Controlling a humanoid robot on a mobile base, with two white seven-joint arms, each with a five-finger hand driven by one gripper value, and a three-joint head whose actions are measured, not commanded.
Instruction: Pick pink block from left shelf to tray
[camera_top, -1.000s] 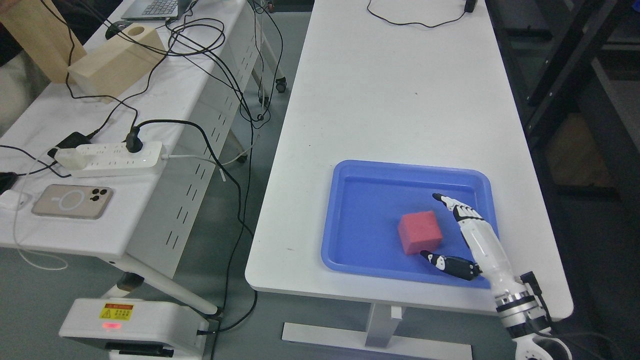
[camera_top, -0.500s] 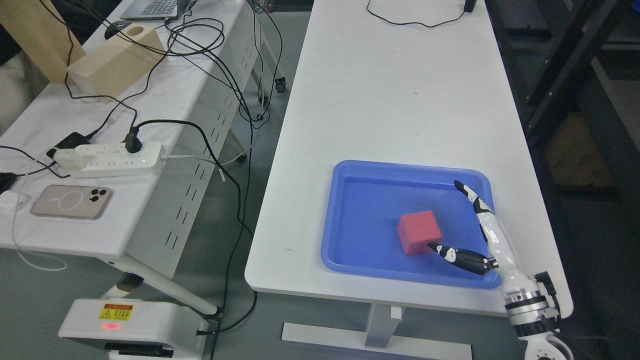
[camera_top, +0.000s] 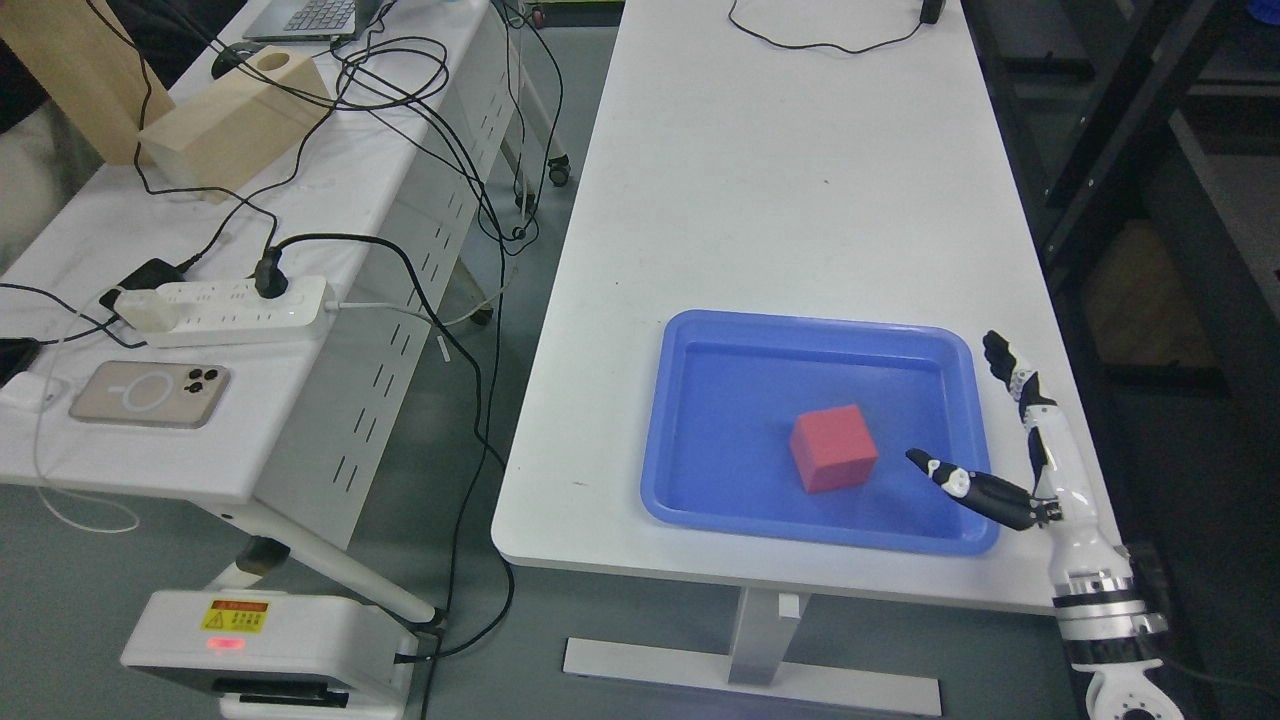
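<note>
The pink block lies flat inside the blue tray on the white table, a little right of the tray's middle. My right hand comes up from the lower right and hovers over the tray's right rim, open. Its thumb points left toward the block with a clear gap between them, and its fingers reach up past the tray's right edge. Nothing is held. The left arm does not show.
A second white table on the left carries a power strip, a phone, tangled black cables and wooden blocks. A floor unit with a red light sits below. Dark shelving stands at the right.
My right hand has pulled back to the right, away from the pink block, from inside the tray to over its right rim. The block stays in the tray. The camera shifted slightly.
</note>
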